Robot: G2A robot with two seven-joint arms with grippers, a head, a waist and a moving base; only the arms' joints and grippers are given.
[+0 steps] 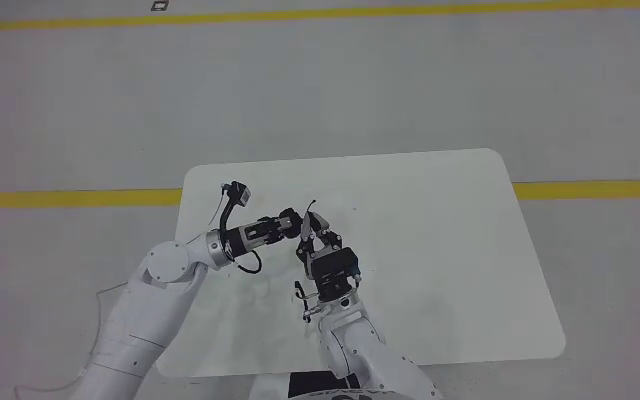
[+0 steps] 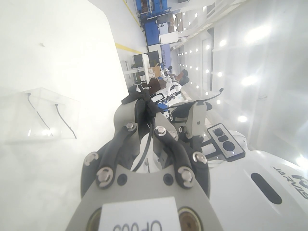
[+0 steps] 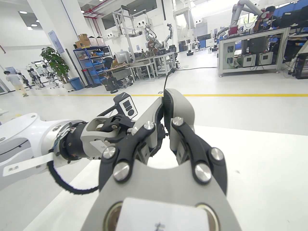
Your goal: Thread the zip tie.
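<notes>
Over the middle of the white table (image 1: 450, 250) my two grippers meet tip to tip. My right gripper (image 3: 164, 102) is shut on a thin black zip tie (image 3: 166, 80), whose strap sticks out past the fingertips and ends in a small bent tip. From above the same zip tie (image 1: 311, 210) shows as a fine line above both grippers. My left gripper (image 2: 144, 99) is shut on a black strap (image 2: 149, 140) that runs back between its fingers. In the top view the left gripper (image 1: 297, 226) sits just beside the right gripper (image 1: 318, 240).
A clear tray (image 2: 43, 90) lies on the table beside the left arm, holding two spare zip ties (image 2: 38, 114). The left arm's wrist (image 3: 72, 135) is off to the left of the right gripper. The table's right half is bare white surface.
</notes>
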